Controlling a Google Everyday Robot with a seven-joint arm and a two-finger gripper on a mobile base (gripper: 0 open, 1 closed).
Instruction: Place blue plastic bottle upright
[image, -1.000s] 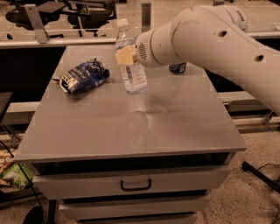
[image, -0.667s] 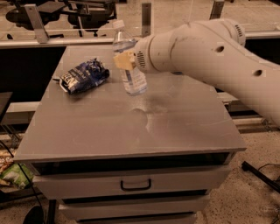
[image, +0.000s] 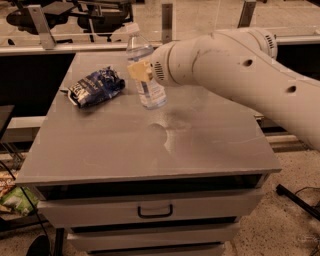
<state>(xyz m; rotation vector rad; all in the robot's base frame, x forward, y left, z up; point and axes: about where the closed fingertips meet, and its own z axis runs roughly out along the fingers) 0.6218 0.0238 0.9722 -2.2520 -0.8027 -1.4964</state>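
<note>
The blue plastic bottle (image: 146, 75) is clear with a white cap and a white-and-blue label. It stands nearly upright, leaning slightly left, at the back middle of the grey table (image: 150, 145); I cannot tell whether its base touches the top. My gripper (image: 141, 71) comes in from the right and is shut on the bottle's middle. One yellowish finger pad (image: 138, 70) shows on the bottle's front. The big white arm (image: 235, 70) hides what lies behind it.
A dark blue and white foil snack bag (image: 95, 86) lies on the table's back left. The table has drawers (image: 155, 210) below its front edge. Office chairs and a rail stand behind the table.
The arm has swung left and lower across the view, now covering the dark blue can seen behind it before. The bottle has shifted slightly left with the gripper.
</note>
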